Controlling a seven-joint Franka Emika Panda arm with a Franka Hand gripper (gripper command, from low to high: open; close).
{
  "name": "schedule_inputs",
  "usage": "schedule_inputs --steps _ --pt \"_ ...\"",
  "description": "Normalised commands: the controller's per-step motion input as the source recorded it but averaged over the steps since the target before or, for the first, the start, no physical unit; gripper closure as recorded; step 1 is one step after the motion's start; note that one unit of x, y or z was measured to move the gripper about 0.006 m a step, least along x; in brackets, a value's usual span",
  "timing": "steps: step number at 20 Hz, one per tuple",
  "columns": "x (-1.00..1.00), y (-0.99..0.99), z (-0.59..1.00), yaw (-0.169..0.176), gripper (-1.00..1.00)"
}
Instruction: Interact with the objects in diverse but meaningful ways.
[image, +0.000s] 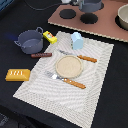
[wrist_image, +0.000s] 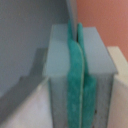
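Pale blue carton (image: 77, 40) stands on the placemat (image: 95, 75); pincer seen, how far open cannot be told.

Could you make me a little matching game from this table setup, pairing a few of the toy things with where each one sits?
Things:
1. dark grey pot
2. orange bread loaf
3. pale blue carton
4. round tan plate

Places:
A. middle of the striped placemat, between knife and fork
B. on the placemat's far edge
C. on the dark table, just off the placemat's edge at the exterior view's left
D. on the dark table, beside the yellow packet

Pairs: 1-D, 2-C, 3-B, 4-A
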Motion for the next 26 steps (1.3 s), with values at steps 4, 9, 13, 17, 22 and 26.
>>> schedule_inputs --steps 4,9,13,17,22,26 --pt "0.73 0.14 -0.01 0.000 1.00" --pt "0.17 0.22 -0.02 0.041 1.00" --pt "-0.08 0.19 0.00 0.085 1.00" --pt "-0.20 0.20 0.00 0.103 1.00" --pt "0.00 0.08 0.02 0.066 -1.00" --pt "0.21 -0.01 0.19 0.000 -1.00"
